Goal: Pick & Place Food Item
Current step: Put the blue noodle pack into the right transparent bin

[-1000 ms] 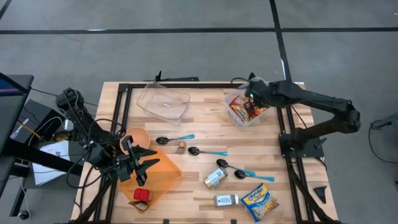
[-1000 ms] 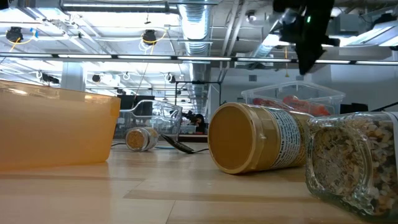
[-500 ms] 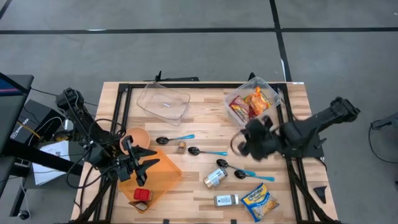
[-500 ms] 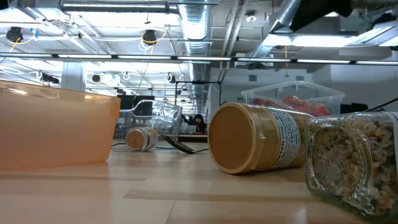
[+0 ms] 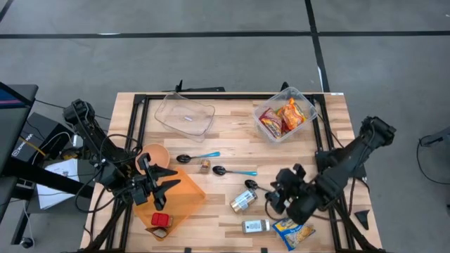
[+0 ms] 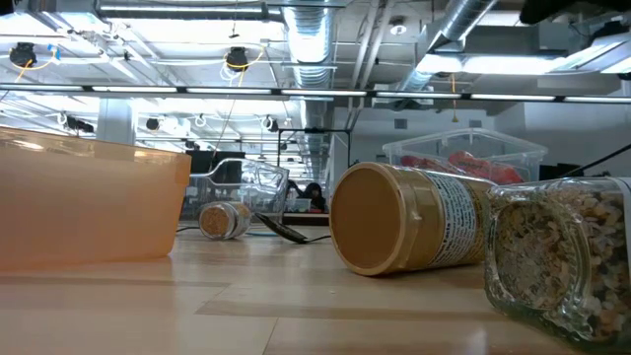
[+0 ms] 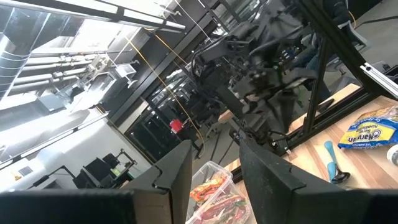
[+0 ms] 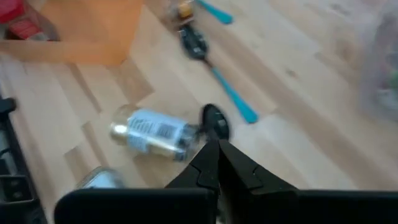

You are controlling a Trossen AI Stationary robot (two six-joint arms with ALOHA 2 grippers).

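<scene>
Bare wood lies between the clear tub (image 5: 185, 115) and snack bin (image 5: 284, 114) — spoons (image 5: 235, 171) crowd mid-table.

table (image 5: 232, 144): pale wood planks, matt | tub (image 5: 185, 114): clear glossy plastic | snack bag (image 5: 290, 229): shiny foil

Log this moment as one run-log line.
right gripper: shut, empty, above spoons by the jar | left gripper: over orange container, idle | snack bag: untouched

The high view looks straight down, the low view level across the table, both sharing the lying jar (image 5: 243, 202) (image 6: 414, 233).
</scene>
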